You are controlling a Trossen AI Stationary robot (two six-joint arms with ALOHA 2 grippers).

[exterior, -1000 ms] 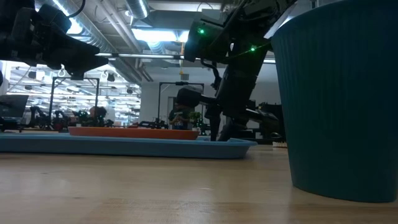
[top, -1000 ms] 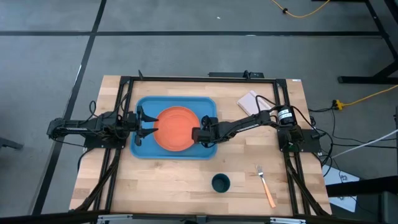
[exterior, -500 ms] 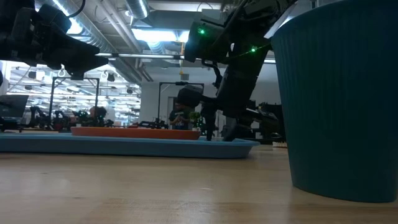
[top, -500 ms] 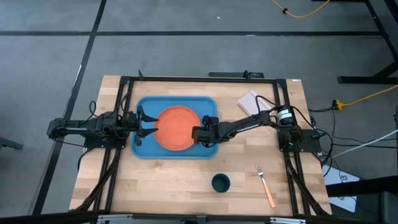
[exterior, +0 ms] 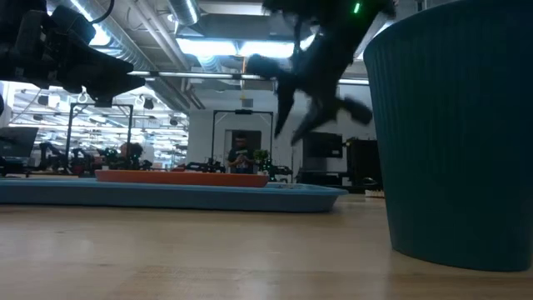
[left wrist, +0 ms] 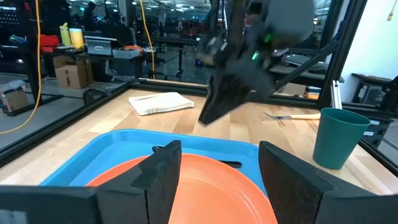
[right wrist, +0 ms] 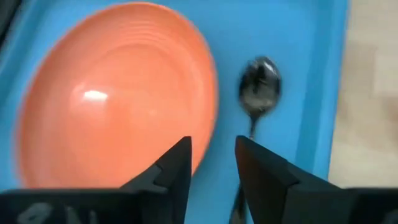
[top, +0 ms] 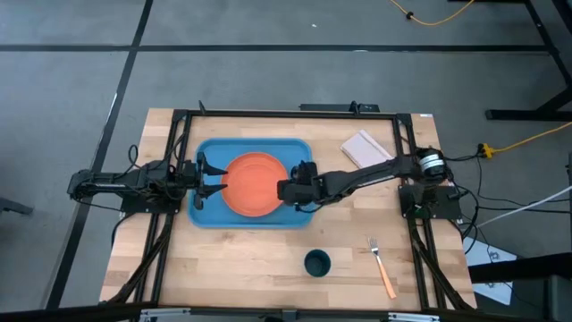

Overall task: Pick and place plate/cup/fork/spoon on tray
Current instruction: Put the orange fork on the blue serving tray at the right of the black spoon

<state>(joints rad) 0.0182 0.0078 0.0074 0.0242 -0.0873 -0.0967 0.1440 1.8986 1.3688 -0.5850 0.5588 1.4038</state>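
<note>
High view looks down on a wooden bench [top: 241, 259]. At centre, the light-blue tray [top: 207, 215] holds the orange plate [top: 254, 183], and the dark spoon [right wrist: 259, 87] lies on the tray floor just beside the plate, so two items are already placed. The right end effector [top: 284, 190] hangs above the tray's right edge, fingers slightly apart and gripping nothing, probably freed for the next pick. The left end effector [top: 214, 185] waits at the plate's left edge, fingers spread. The teal cup [top: 317, 263] and orange-handled fork [top: 382, 267] sit at lower right, not yet on the tray.
</note>
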